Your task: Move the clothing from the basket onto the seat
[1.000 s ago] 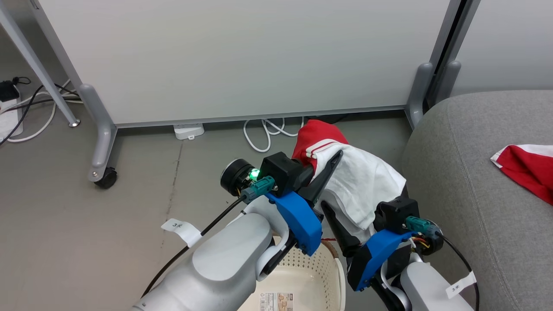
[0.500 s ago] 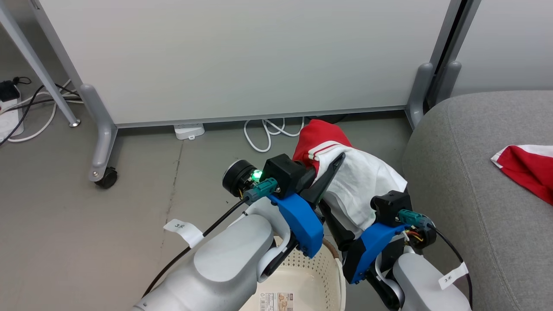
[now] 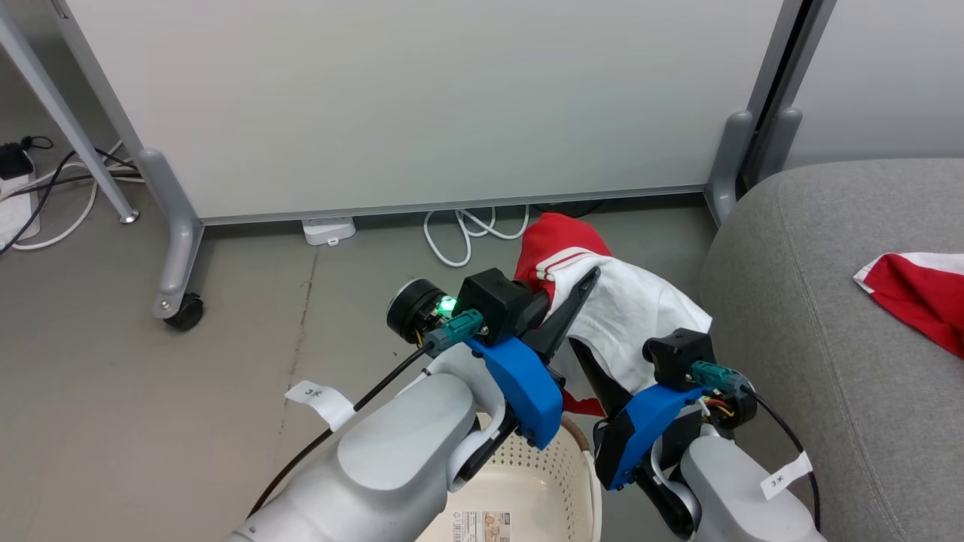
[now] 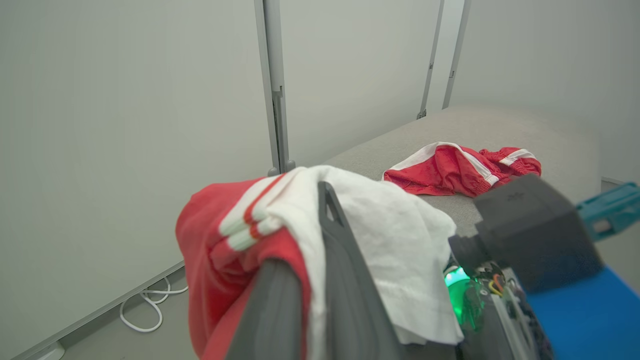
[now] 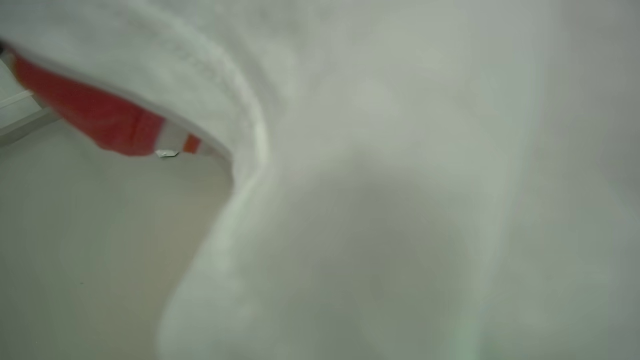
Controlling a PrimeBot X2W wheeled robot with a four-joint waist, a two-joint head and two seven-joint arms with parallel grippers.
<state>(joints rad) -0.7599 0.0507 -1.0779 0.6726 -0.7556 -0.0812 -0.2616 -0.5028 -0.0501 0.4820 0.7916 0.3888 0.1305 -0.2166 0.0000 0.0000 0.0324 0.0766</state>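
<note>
Red-and-white garment [image 3: 640, 316]: soft, light, limp, probably slippery; hangs draped between the left tool [image 3: 580, 284], clamped on its striped edge, and the right tool [image 3: 595, 374] just beside, closed apparently on the white hem; grip bunched folds.

A small white paper tag [image 3: 316, 397] wrapped round the black cable [image 3: 376, 382] beside the left forearm carries a handwritten "3" and a mark too small to make out. A second white paper tag [image 3: 785, 476] by the right forearm reads the same. The printed label [image 3: 482, 526] inside the cream-white plastic laundry basket [image 3: 584, 452] is too small to read.
</note>
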